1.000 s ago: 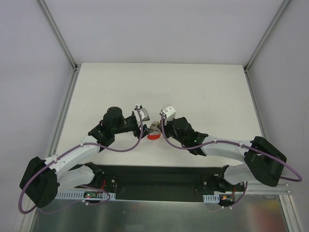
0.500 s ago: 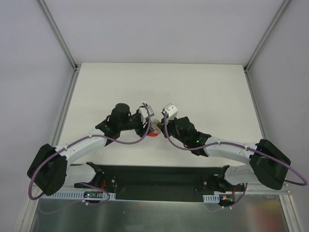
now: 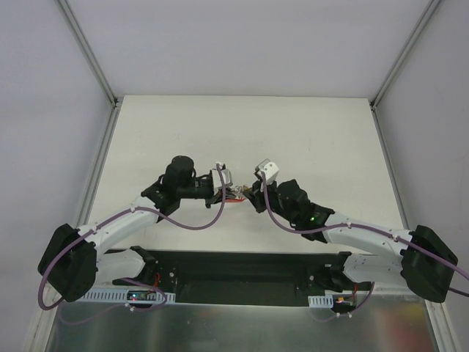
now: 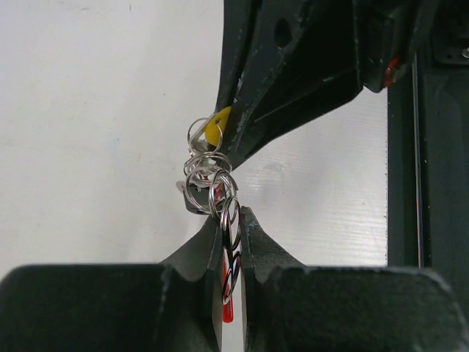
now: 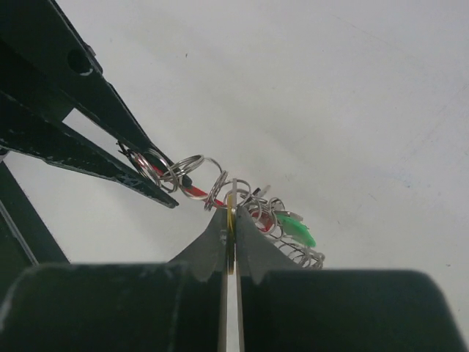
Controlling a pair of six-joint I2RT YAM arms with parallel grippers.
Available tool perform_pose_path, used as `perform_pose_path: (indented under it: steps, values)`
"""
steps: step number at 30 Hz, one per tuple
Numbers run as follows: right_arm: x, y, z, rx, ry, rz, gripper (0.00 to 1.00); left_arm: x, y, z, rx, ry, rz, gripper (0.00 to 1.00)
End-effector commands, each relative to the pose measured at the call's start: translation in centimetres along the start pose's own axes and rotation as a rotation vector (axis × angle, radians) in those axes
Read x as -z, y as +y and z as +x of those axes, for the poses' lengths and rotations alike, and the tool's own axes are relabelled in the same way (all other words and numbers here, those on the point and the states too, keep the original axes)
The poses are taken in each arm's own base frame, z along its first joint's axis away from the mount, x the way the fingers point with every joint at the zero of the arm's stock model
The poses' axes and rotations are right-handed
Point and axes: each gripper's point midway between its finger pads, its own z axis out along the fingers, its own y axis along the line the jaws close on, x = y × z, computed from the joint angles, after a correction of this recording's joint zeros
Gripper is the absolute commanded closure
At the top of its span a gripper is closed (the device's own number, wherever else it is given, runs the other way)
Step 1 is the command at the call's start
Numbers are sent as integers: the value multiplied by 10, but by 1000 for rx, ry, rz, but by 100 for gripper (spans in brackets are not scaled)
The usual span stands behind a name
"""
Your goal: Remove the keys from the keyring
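The keys hang as a small bunch [image 3: 237,194] stretched between my two grippers above the white table [image 3: 315,139]. My left gripper [image 4: 231,220] is shut on the red key [image 4: 228,312] and a silvery ring beside it. My right gripper [image 5: 231,218] is shut on the edge of the yellow key [image 5: 231,209], whose head [image 4: 213,132] also shows in the left wrist view. The keyring shows as several small silvery split rings [image 4: 208,176] linked in a chain [image 5: 183,171] between the grips. A green key [image 5: 297,227] and a wire coil dangle just right of my right fingertips.
The arms' black base plate [image 3: 242,268] runs along the near edge. Metal frame rails [image 3: 99,183] border the table on both sides. In the top view my left gripper [image 3: 226,188] and right gripper [image 3: 253,195] nearly touch.
My left gripper moved right onto the bunch, then shut on the red key. The bunch, which sagged towards the near edge, is now pulled taut between both grippers.
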Motion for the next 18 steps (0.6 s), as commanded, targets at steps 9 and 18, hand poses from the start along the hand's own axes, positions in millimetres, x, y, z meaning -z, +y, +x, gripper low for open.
perform_pose_path:
  steps: [9,18]
  values:
    - [24,7,-30,-23,68,-87,99,15,-47,-19,-240,-117,207,100]
    - [30,18,-38,26,42,-161,99,10,-45,-20,-168,-99,206,100]
